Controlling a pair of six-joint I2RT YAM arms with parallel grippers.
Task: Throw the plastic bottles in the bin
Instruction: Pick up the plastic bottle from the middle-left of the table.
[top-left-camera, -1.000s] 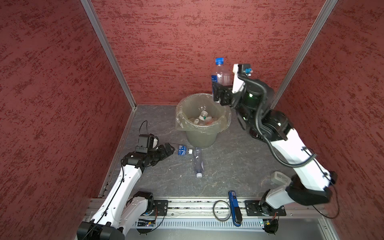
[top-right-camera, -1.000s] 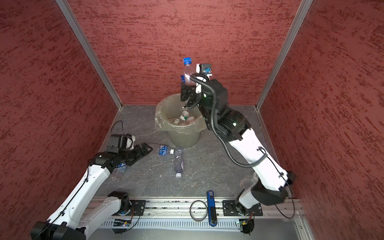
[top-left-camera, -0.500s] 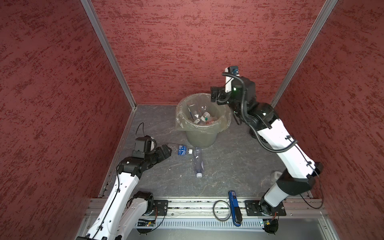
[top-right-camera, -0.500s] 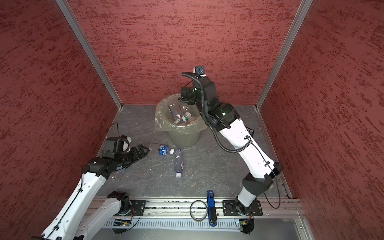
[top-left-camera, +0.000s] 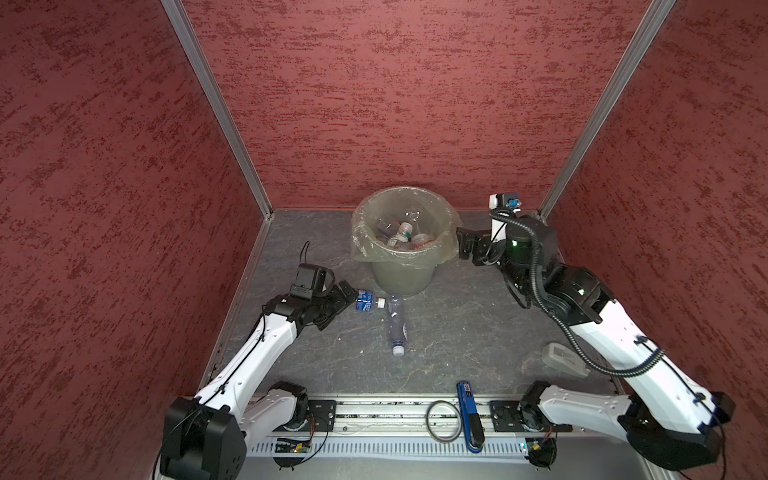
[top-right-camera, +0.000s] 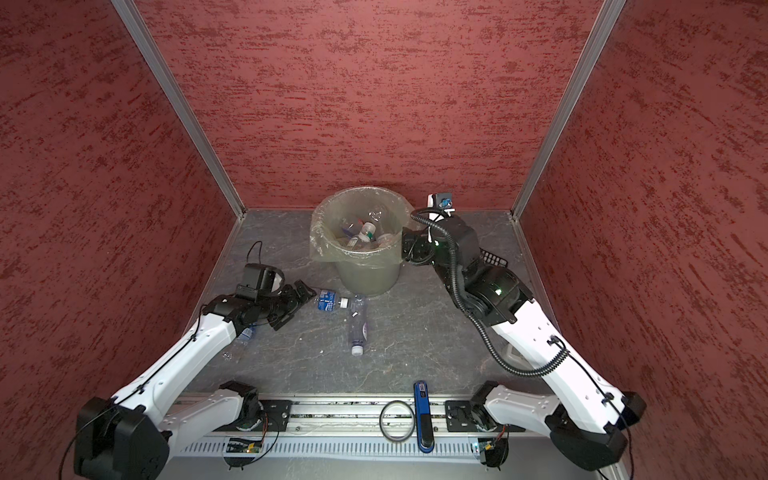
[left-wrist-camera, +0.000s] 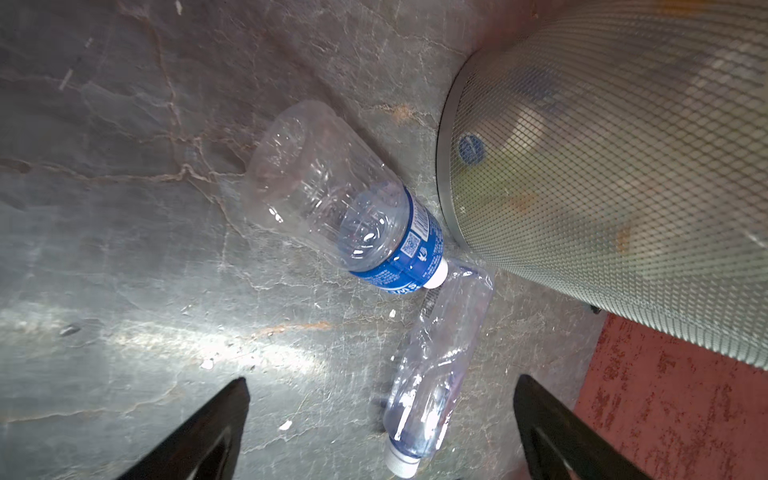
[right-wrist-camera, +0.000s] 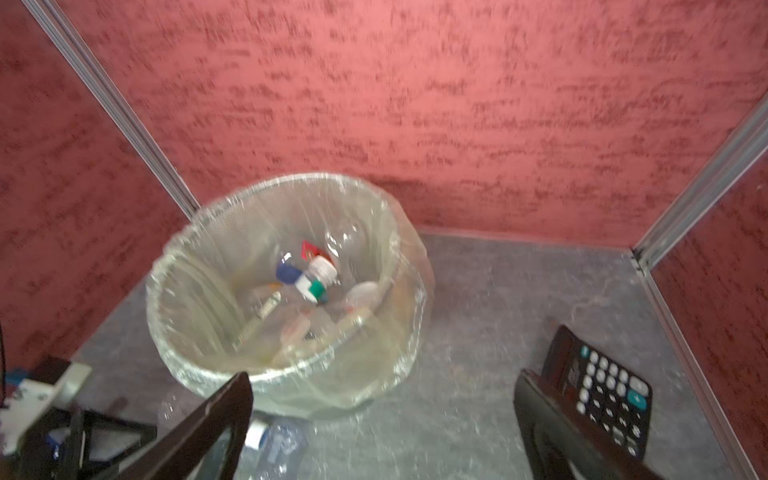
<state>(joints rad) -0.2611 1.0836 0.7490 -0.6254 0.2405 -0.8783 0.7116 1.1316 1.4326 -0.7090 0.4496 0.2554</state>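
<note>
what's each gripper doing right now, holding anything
left gripper: open, empty, facing the blue-label bottle.
right gripper: open, empty, beside the bin.

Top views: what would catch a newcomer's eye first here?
The bag-lined bin stands near the back wall, with several bottles inside. In front of it a blue-label bottle and a clear bottle lie on the floor, just ahead of the open left gripper.
</note>
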